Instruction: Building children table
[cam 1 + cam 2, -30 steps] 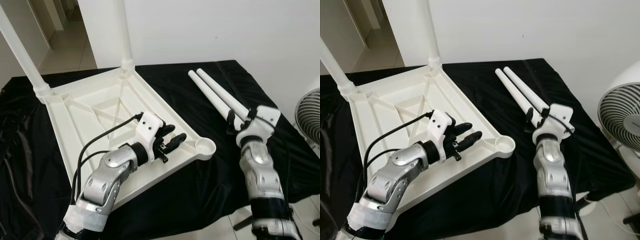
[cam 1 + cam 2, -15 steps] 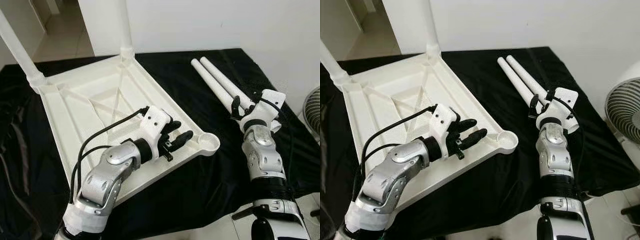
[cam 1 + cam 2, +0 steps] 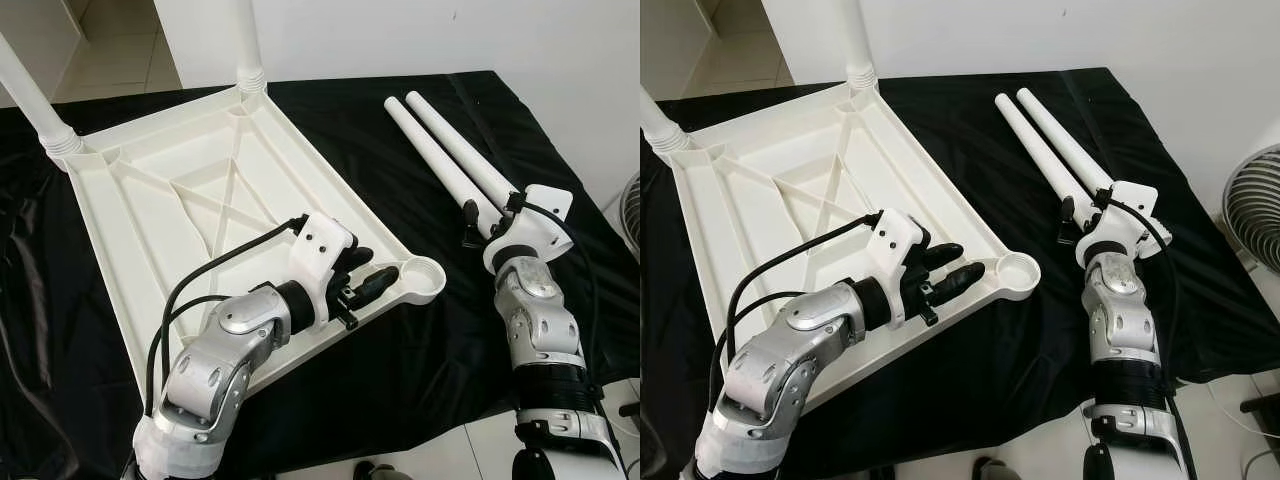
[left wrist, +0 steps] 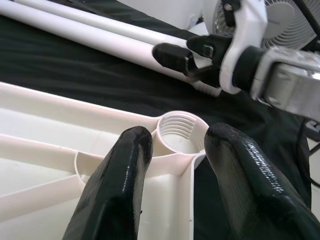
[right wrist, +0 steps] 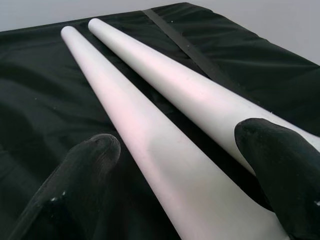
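The white children's table top [image 3: 180, 210] lies upside down on a black cloth. Two white legs [image 3: 247, 40] [image 3: 25, 95] stand screwed into its far corners. My left gripper [image 3: 368, 268] is open and hovers over the near right corner, with its fingers [image 4: 125, 170] either side of the empty threaded socket [image 4: 182, 131]. Two loose white legs [image 3: 437, 160] [image 3: 462, 145] lie side by side on the cloth to the right. My right gripper [image 5: 182, 145] is open at their near ends, one finger [image 5: 85, 165] beside the left leg and the other over the right leg.
A white wall rises behind the cloth-covered table [image 3: 330, 400]. A fan [image 3: 1250, 200] stands on the floor at the right, close to my right arm. Tile floor shows past the front edge and at the far left.
The camera has shifted, so the whole scene sits differently. My left gripper has crept a little nearer the corner socket. The right gripper stays at the loose legs' near ends.
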Tool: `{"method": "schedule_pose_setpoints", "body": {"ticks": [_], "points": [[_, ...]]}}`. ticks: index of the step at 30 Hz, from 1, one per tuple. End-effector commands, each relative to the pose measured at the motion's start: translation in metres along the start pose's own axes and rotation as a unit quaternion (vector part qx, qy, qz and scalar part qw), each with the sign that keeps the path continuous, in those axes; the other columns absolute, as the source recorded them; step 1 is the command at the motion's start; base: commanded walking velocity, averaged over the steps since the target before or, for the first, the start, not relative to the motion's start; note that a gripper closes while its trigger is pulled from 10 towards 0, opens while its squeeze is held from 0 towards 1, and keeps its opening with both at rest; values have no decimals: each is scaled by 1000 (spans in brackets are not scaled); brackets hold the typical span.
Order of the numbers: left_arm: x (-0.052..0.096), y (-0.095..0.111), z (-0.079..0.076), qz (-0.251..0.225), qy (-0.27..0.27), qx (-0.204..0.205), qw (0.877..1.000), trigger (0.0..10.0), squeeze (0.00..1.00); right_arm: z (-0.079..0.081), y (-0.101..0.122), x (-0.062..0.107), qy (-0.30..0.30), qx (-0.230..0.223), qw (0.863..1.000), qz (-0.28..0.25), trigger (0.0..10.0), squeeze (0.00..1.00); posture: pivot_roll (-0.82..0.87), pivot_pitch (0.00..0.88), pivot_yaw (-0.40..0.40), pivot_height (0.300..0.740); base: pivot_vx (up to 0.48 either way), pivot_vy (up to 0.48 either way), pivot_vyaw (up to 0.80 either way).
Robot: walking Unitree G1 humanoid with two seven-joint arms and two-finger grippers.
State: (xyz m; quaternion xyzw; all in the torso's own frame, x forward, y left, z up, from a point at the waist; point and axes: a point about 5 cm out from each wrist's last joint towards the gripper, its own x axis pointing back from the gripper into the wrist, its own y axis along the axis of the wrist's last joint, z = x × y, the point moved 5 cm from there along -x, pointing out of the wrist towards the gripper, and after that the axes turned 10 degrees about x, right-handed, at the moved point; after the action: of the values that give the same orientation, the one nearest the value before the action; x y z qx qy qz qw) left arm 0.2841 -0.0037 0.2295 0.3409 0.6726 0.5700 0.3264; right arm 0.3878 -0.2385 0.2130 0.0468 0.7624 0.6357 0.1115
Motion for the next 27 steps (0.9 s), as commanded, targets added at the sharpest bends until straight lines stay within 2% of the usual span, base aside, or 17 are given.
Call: {"method": "schedule_pose_setpoints", "body": {"ticks": [1,6,7,12,18,20,27], "points": [[4,4,19,-14,102,0,995,10000,0,9,-39,10,20,-14,997,77,10000,0,44,265,59,740,0,0,0],[5,6,19,-15,107,6,994,10000,0,19,-42,19,42,-23,995,84,10000,0,42,267,58,740,0,0,0],[4,5,19,-13,110,7,994,10000,0,25,-38,22,64,-34,994,77,10000,0,37,267,58,740,0,0,0],[3,7,21,-15,113,9,993,10000,0,26,-32,20,90,-49,991,86,10000,0,27,262,60,740,0,0,0],[2,8,20,-15,113,13,993,10000,0,27,-28,19,128,-16,987,99,10000,0,24,256,48,740,0,0,0],[1,8,19,-16,114,16,993,10000,0,28,-23,23,144,-10,985,92,10000,0,24,255,43,740,0,0,0],[1,9,19,-21,120,22,992,10000,0,27,-33,39,151,-12,982,109,10000,0,23,254,35,740,0,0,0]]}}
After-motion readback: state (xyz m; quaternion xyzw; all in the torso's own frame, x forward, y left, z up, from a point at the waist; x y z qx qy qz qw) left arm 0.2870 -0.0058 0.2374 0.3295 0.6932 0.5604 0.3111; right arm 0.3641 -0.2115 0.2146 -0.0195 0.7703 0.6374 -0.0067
